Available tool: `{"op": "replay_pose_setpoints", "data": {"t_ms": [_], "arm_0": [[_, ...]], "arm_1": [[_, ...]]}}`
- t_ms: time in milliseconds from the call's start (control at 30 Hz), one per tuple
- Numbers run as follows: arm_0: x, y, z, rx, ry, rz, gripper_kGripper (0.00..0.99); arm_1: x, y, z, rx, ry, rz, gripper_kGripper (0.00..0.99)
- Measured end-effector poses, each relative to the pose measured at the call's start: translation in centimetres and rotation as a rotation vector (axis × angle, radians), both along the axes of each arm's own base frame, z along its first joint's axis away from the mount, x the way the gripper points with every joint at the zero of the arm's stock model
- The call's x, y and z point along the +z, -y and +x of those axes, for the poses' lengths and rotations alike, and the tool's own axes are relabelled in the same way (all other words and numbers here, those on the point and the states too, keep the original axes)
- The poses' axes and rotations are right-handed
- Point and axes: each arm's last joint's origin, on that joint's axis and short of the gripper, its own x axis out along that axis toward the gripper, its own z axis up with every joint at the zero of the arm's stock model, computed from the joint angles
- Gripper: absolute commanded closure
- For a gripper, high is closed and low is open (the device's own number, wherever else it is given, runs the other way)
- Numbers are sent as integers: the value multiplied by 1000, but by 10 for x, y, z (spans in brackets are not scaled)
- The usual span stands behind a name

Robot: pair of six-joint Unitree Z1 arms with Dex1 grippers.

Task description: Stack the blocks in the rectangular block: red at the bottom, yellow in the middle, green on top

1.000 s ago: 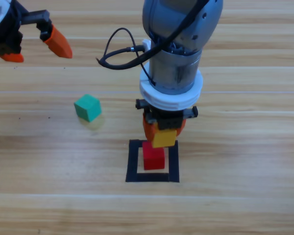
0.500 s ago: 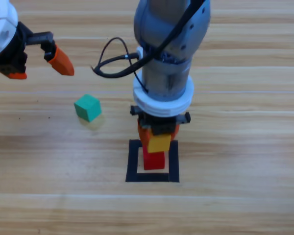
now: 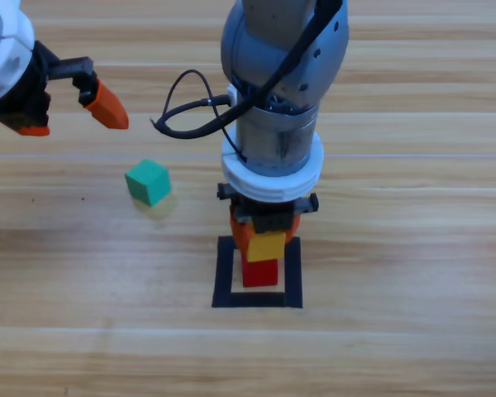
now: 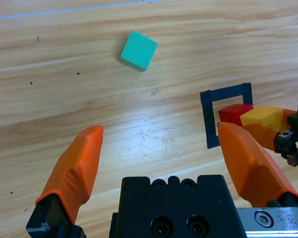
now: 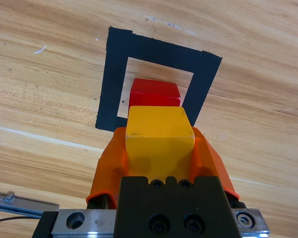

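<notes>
Your red cube (image 3: 259, 272) sits on the wood inside the rectangular block (image 3: 223, 277), the black tape outline, and the wrist camera on the right arm shows it toward the far side of that hollow centre. The yellow cube (image 3: 267, 246) is right over it, pinched between the two orange jaws of your right hand (image 3: 265, 235), which are pressed onto its sides. From above, yellow overlaps the top of red; whether the two faces touch, you cannot tell from these views. The right wrist view puts yellow (image 5: 159, 135) just in front of red (image 5: 154, 92), with the tape square (image 5: 107, 94) framing both.

Off to the left of the outline, well apart from it, your green cube (image 3: 148, 182) rests alone on the surface (image 3: 413, 248), turned at an angle to the wood grain.

Farther out, your left hand (image 3: 71, 106) hangs at the upper left corner of the overhead picture, above the surface and clear of green. Its jaws are spread wide and hold nothing; its own wrist view shows the green cube (image 4: 139, 50) ahead of it and the loaded right hand (image 4: 280, 131) at the outline on the right.

No brand, label or writing is readable on anything here.
</notes>
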Motion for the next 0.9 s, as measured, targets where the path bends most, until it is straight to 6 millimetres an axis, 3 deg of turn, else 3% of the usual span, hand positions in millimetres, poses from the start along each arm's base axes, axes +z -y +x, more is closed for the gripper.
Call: {"op": "replay_pose_setpoints", "data": {"t_ms": [500, 533, 567, 667, 733, 900], "arm_0": [[-6, -1, -2, 1, -14, 5, 0], [-6, -1, -2, 1, -14, 5, 0], [-6, -1, -2, 1, -13, 5, 0], [-6, -1, -1, 3, -8, 1, 0], [-6, 0, -1, 3, -3, -1, 0], [-10, 0, -2, 0, -8, -3, 0]], "arm_1": [[-6, -4, 2, 0, 0, -1, 953], [-6, -4, 2, 0, -1, -1, 873], [-6, -4, 2, 0, -1, -1, 717], [-6, -4, 2, 0, -2, -1, 137], [-6, -4, 2, 0, -5, 0, 28], [-5, -3, 1, -1, -10, -9, 0]]}}
